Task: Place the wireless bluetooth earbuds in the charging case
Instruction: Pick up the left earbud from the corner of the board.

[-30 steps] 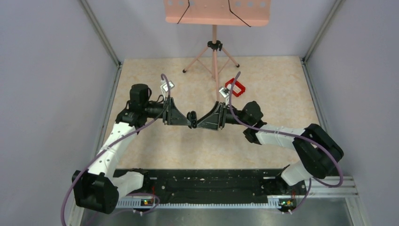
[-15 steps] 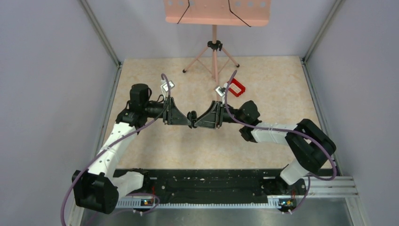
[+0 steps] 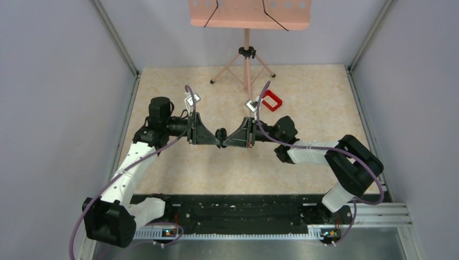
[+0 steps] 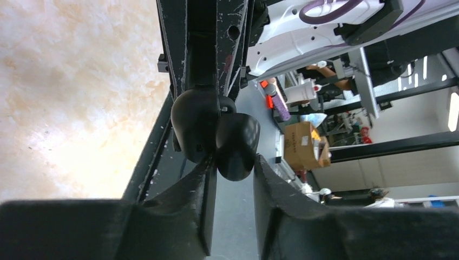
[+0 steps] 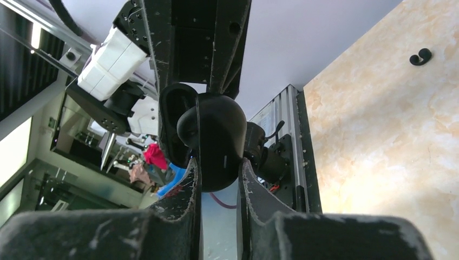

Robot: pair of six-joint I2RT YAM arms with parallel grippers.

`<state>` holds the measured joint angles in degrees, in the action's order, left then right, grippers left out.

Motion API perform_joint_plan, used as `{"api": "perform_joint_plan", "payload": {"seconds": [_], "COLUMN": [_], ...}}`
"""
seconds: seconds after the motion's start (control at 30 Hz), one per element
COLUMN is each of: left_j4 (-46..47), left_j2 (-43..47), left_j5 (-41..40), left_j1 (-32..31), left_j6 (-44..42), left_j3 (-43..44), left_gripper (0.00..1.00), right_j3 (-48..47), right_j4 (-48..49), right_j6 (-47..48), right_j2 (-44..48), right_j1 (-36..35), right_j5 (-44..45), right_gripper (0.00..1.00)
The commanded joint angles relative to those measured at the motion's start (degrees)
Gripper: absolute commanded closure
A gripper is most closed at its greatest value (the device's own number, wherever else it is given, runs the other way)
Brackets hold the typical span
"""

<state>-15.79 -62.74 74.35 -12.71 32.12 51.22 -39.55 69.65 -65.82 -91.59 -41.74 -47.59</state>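
Beige marbled table (image 3: 314, 103) inside grey walls, with a pink music stand (image 3: 247, 51) and a red frame (image 3: 271, 101) beyond both jaws on the far side. At centre, the left gripper (image 3: 216, 138) and right gripper (image 3: 228, 140) meet tip to tip above the table. The forearms are roughly level and point at each other, with elbows bowed outward, so the two arms form a shallow arch. The charging case (image 3: 221, 133) hangs between the two sets of jaws, clear of the surface. The left jaws are clenched on one glossy black lobe of the case. The right jaws grasp the other lobe from the opposite side, their fingers (image 5: 190, 184) pressed against its flanks. The right wrist view shows a hollow shell behind the gripped lobe, which suggests the lid stands ajar, though this cannot be told for certain. A tiny black curled thing, probably an earbud (image 5: 420, 56), lies on the table well apart from both jaws and is held by neither. The step in hand, as judged, is two-handed preparation of the case; insertion is not yet begun. The next move calls for the right gripper to keep its lobe fixed while the left lets go, without twisting the case out of the right jaws. The freed gripper must then descend to the bud
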Motion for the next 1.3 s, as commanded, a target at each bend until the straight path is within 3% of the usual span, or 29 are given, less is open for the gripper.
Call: {"api": "perform_joint_plan", "payload": {"seconds": [0.0, 0.03, 0.1, 0.13, 0.17, 0.3, 0.47, 0.67, 0.77, 0.9, 1.0, 1.07, 1.17, 1.27], "left_j4": [1.37, -0.58, -4.62, -6.23, -8.57, -10.96, -11.31, -12.44, -15.47, -23.79, -32.18, -35.44, -31.99, -27.87], "left_j2": [1.25, 1.37, 1.72, 1.85, 2.09, 3.66, 4.81, 6.38, 6.71, 7.52, 3.94, 0.13, -3.61, -8.12], "left_j5": [-1.33, -2.74, -4.28, -4.64, -5.68, -8.99, -12.68, -24.0, -36.08, -70.29, -90.63, -97.06, -97.29, -97.19], "left_j1": [-0.21, -0.19, -0.21, -0.21, -0.21, -0.21, -0.04, 0.8, 1.42, 1.88, 2.74, 3.82, 5.65, 8.71], "left_j6": [-0.83, -2.46, -5.03, -6.13, -7.44, -7.93, -8.0, -8.08, -6.84, -0.82, 1.45, 2.11, 2.5, 5.13], "left_j3": [0.75, 1.23, 2.97, 3.78, 4.59, 4.8, 4.54, 4.81, 5.34, 5.51, 6.82, 7.14, 4.58, 2.84], "left_gripper": [0.54, 0.44, 0.09, 0.02, 0.01, 0.01, 0.01, 0.01, 0.01, 0.01, 0.01, 0.01, 0.07, 0.2], "right_j3": [-1.62, -0.88, 0.98, 2.07, 3.45, 6.15, 4.13, 0.81, -1.5, -1.81, -1.5, -1.5, -1.45, -1.73], "right_j4": [1.5, 0.86, -1.14, -1.89, -2.57, -10.06, -26.79, -44.01, -53.63, -60.83, -62.79, -63.7, -64.08, -64.72], "right_j6": [0.7, 0.8, 0.94, 1.12, 1.2, 4.95, 13.92, 23.03, 27.51, 30.44, 31.06, 31.18, 31.29, 31.67], "right_j2": [0.59, 0.9, 2.4, 3.22, 4.39, 9.56, 15.56, 20.82, 22.61, 25.55, 27.19, 27.95, 28.83, 29.26], "right_j1": [-0.43, 0.03, 1.39, 2.38, 3.74, 6.35, 6.49, 6.46, 6.49, 6.48, 6.48, 6.45, 6.49, 6.49], "right_j5": [2.45, 3.33, 4.91, 5.47, 6.05, 6.68, 8.62, 13.05, 15.94, 19.9, 20.24, 20.26, 20.01, 19.84], "right_gripper": [1.0, 1.0, 1.0, 1.0, 1.0, 1.0, 1.0, 1.0, 1.0, 1.0, 1.0, 1.0, 1.0, 1.0]}}
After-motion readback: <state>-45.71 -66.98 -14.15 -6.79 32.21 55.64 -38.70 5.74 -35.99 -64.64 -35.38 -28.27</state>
